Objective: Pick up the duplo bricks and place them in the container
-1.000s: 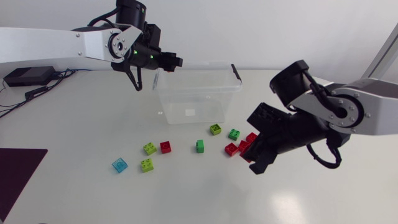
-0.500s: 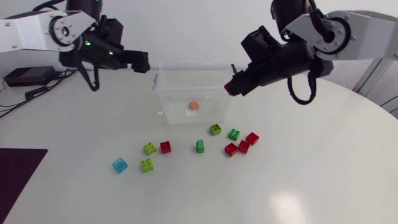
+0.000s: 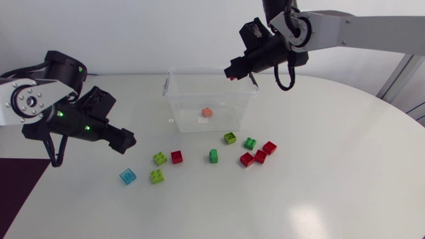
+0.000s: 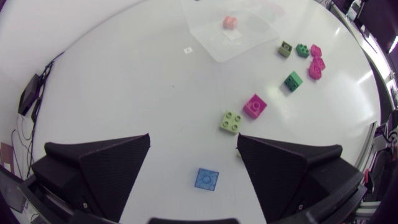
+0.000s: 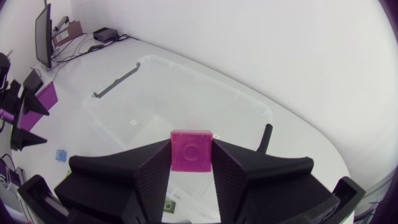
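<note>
A: Ten loose plastic duplo bricks (image 3: 213, 155) on the white round table (image 3: 319, 199): red, green and lime, plus one pale blue square brick (image 3: 127, 176). A small black box with cables (image 4: 29, 93) sits near the table's edge.
B: Container?
A: Clear rectangular plastic container (image 3: 178, 106), on the far side of the scatter. One small orange brick (image 3: 206, 113) on its floor.
B: Grippers?
A: Right gripper (image 3: 232, 72) is above the container, fingers clamped on a red square brick (image 5: 191, 149). Left gripper (image 4: 193, 140) is above the table with its fingers wide apart, holding nothing. Its wrist view shows the blue brick between them, untouched, and a lime four-stud brick (image 4: 231, 121) just ahead.
</note>
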